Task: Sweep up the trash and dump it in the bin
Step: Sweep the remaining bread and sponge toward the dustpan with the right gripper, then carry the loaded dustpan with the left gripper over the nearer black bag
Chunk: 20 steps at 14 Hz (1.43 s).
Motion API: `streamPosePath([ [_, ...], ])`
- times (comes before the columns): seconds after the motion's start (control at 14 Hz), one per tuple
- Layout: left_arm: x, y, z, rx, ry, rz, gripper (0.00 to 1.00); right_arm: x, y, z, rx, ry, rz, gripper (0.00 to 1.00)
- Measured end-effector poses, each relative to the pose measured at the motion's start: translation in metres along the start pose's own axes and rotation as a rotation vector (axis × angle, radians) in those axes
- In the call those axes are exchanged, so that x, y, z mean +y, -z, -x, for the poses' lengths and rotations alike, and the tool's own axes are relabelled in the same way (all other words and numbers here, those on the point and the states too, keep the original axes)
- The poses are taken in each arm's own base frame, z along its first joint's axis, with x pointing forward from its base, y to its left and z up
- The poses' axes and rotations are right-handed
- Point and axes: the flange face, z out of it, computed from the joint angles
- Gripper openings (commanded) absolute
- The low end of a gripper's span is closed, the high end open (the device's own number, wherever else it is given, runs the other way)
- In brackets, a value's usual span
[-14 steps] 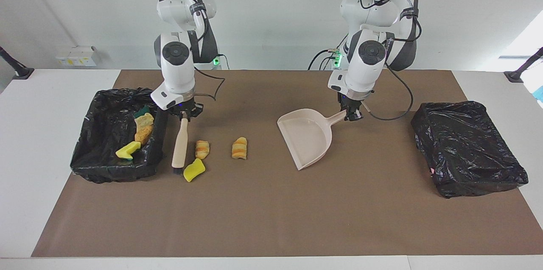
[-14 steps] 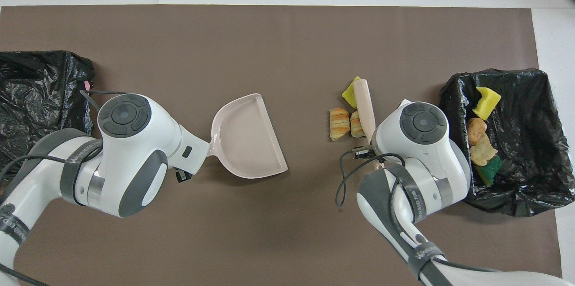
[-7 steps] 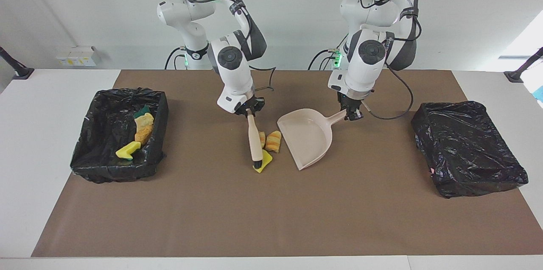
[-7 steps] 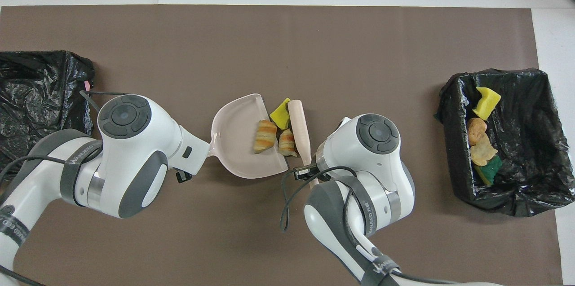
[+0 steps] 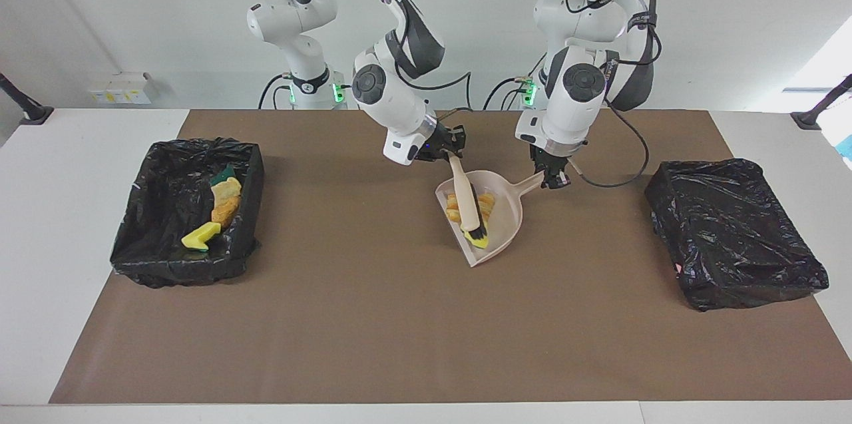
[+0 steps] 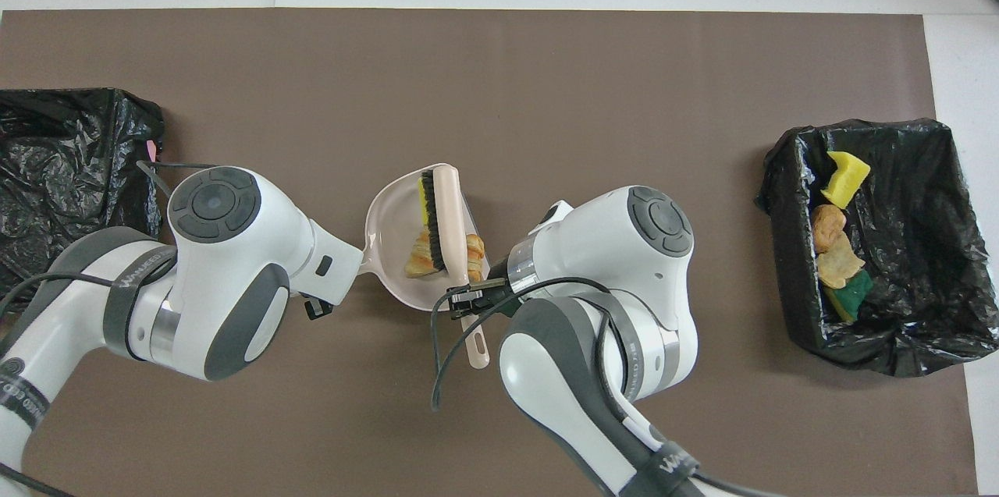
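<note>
The three loose scraps, two striped bread-like pieces and a yellow sponge chunk, now lie inside the dustpan. A second ago they sat on the brown mat near the open bin, and half a second ago they were bunched at the pan's lip. I judge this sweep done: nothing is left loose on the mat.

The brush has followed them in. Its bristles rest over the scraps in the pan, with the handle slanting up to my right pincer, which is clamped on the handle and has crossed from the bin's end of the desk to the middle.

My left pincer has not moved. It grips the dustpan's handle and holds the pan flat on the mat.

The other four scraps lie unchanged in the open bin at the right arm's end. The second black-bagged bin at the left arm's end shows no contents.

I judge the next step is lifting the brush clear, then carrying the pan level to a bin and tipping it.
</note>
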Motion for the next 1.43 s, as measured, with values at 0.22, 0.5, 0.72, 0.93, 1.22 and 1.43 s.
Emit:
streamPosePath([
  [0.22,-0.008,0.001,0.007,0.077,0.080,0.045,0.00,0.004,0.027,0.002,-0.034,-0.070,-0.001,0.00],
  [0.5,-0.020,0.005,0.014,0.153,0.150,0.047,0.00,0.008,0.045,0.022,-0.088,-0.117,0.175,0.00],
  [0.72,-0.039,0.019,0.045,0.179,0.215,0.030,0.00,0.009,0.055,0.044,-0.104,-0.174,0.367,0.00],
  [0.93,-0.057,0.048,0.095,0.195,0.287,0.033,0.00,-0.012,0.031,0.077,-0.041,-0.211,0.439,0.00],
  [1.22,-0.093,0.104,0.197,0.219,0.293,0.035,0.00,-0.043,-0.025,0.124,0.006,-0.223,0.456,0.00],
  [1.43,-0.114,0.120,0.287,0.231,0.288,0.024,0.00,-0.060,-0.077,0.150,0.044,-0.186,0.482,0.00],
])
